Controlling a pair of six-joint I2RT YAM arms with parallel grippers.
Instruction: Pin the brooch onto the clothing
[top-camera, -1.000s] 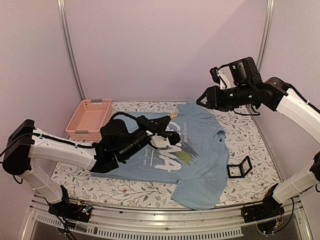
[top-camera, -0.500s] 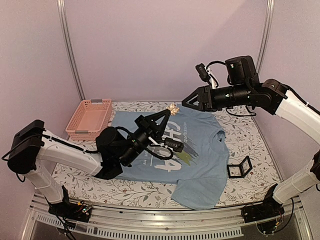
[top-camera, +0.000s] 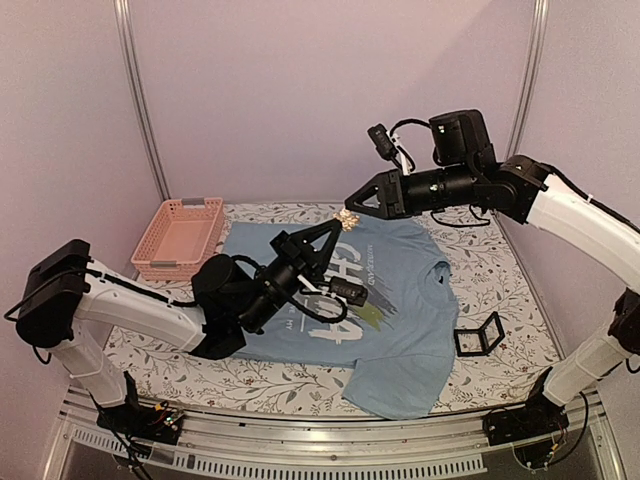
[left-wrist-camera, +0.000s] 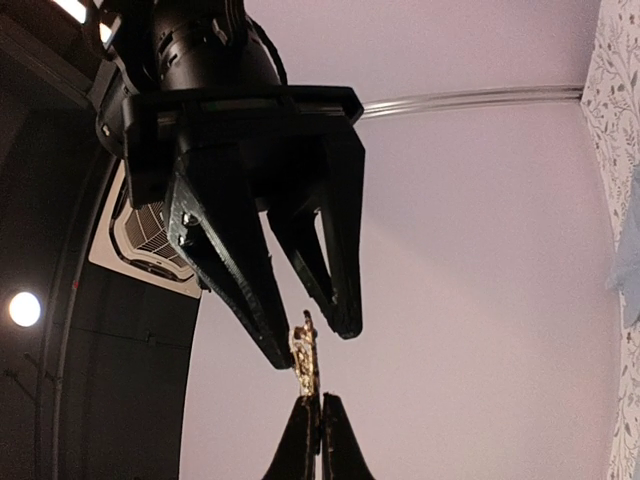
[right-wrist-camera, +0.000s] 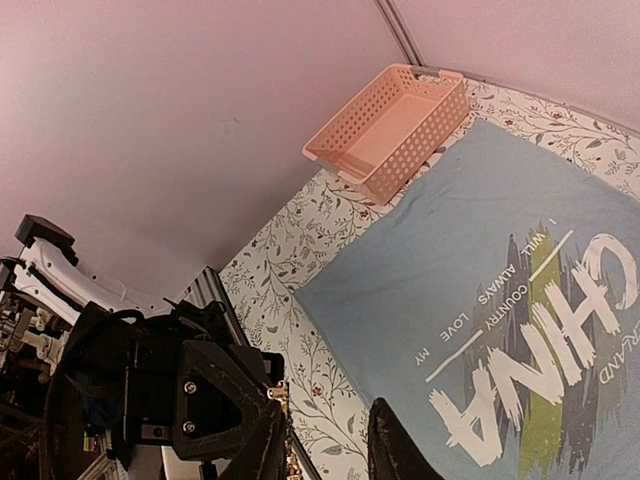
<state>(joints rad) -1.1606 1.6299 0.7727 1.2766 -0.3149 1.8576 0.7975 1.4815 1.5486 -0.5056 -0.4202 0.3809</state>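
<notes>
My left gripper (top-camera: 340, 226) is shut on the brooch (top-camera: 347, 216), a tiny pale-gold glittery cluster, and holds it up in the air above the top edge of the clothing (top-camera: 400, 300), a light blue "CHINA" T-shirt lying flat. In the left wrist view the shut fingertips (left-wrist-camera: 312, 425) pinch the brooch (left-wrist-camera: 304, 360) from below. My right gripper (top-camera: 352, 203) is open, with its two fingers on either side of the brooch; one finger (left-wrist-camera: 240, 290) touches or nearly touches it. The right wrist view shows the brooch (right-wrist-camera: 287, 400) by my right gripper (right-wrist-camera: 325, 412) and the shirt (right-wrist-camera: 480, 260) below.
A pink plastic basket (top-camera: 180, 236) stands at the back left beside the shirt and also shows in the right wrist view (right-wrist-camera: 395, 125). A small black open-frame box (top-camera: 478, 335) lies on the floral cloth (top-camera: 500, 270) right of the shirt.
My left gripper raised the brooch off the shirt and now holds it still. My right gripper has moved left until its open fingers surround the brooch.
</notes>
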